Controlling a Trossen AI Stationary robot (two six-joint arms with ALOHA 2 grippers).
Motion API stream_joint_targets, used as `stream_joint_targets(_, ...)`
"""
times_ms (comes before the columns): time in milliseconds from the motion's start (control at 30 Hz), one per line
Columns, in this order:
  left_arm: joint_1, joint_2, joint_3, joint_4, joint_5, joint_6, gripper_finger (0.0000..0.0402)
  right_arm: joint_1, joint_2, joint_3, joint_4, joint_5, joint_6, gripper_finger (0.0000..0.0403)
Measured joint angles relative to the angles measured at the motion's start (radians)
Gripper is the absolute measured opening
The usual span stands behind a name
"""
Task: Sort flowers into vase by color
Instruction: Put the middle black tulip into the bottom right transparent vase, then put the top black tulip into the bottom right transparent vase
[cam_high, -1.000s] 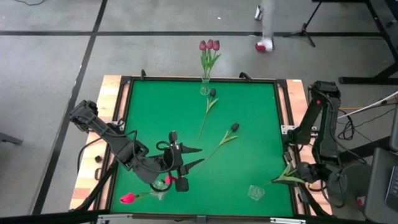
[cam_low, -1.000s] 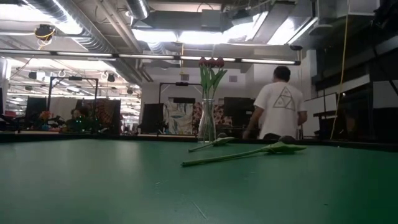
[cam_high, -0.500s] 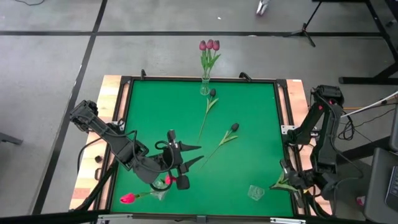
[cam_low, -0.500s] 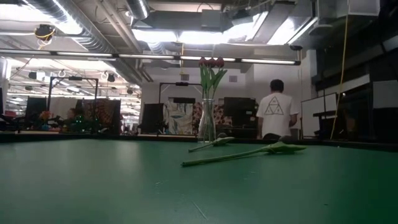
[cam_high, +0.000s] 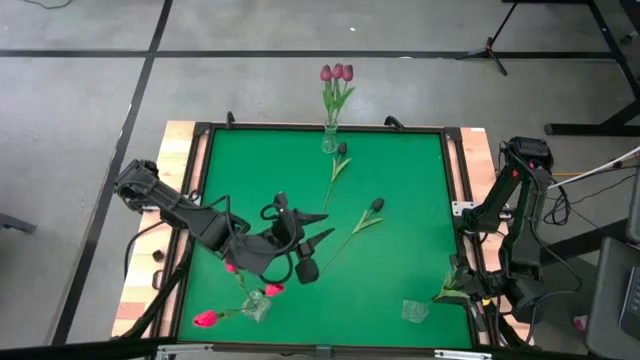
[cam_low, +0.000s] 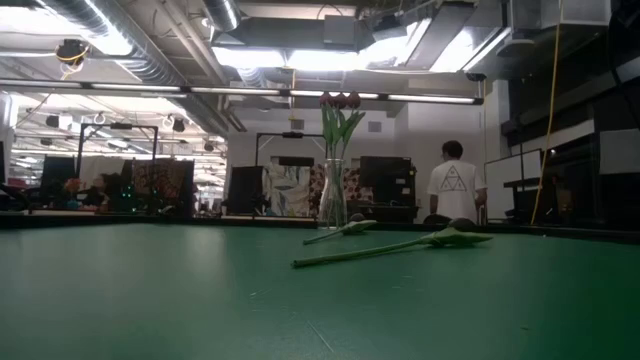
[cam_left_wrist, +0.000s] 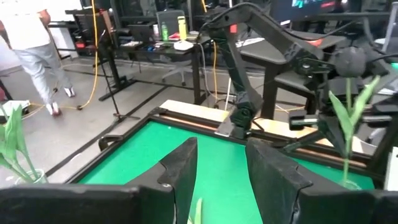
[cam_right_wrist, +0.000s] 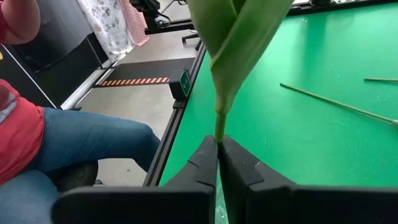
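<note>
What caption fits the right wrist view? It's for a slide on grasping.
Right gripper shut on a thin green tulip stem, its broad leaf above the green table mat.

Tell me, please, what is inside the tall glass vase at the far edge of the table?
The vase holds three tulips with pink-red heads, stems and leaves upright. Whether it holds water cannot be seen.
</note>
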Motion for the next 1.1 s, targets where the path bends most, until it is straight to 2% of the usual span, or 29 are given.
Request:
stream_joint_targets(367,0.077,0.0,0.0,-0.008,0.047,-0.02,0.0135,0.0,0.0,0.0,-0.053,-0.002,0.062,0.009)
stream_joint_targets(533,0.107,0.001,0.0,-0.075,0.183,-0.083,0.0135,0.0,0.0,0.0,-0.047,-0.006,0.053,0.0114)
stream_joint_targets(767,0.21,0.045,-0.001,-0.169,0.329,-0.206,0.0135,0.0,-0.005,0.0,-0.042,0.011,0.053,0.0157)
stream_joint_targets(867,0.251,0.073,-0.001,-0.19,0.339,-0.202,0.0135,-0.017,-0.005,0.0,-0.041,0.006,0.053,0.018)
stream_joint_targets(1100,0.329,0.125,-0.001,-0.183,0.344,-0.253,0.0135,-0.084,-0.007,0.0,-0.043,-0.087,0.051,0.0214)
